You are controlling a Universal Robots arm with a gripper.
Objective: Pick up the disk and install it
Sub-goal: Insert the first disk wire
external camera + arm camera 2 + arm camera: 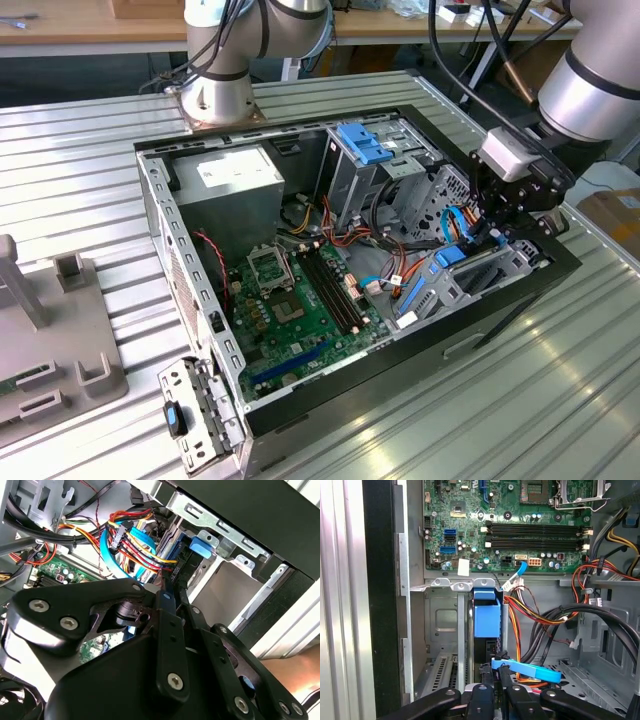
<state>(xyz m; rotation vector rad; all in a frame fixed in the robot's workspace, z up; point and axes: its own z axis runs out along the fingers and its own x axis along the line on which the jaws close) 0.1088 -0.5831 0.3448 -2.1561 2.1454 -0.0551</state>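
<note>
In the exterior view, an open computer case (165,215) is seen mid-frame. Right of centre, the disk (449,256) is stood on edge in a drive bay. The gripper (488,228) is placed just above it, and whether it is clamped on the disk cannot be told.

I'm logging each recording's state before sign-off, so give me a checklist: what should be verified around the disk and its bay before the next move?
1. Case open, bay reachable: ok.
2. Gripper at the bay near the case's edge on the exterior view's right: ok.
3. Disk on edge between the bay's walls: ok. Fully seated: cannot tell.
4. Flat blue cable clear of the gripper: not ok; in the first wrist view it crosses right at it.
5. Wire bundle clear of the disk: cannot tell; it runs close beside it.
</note>
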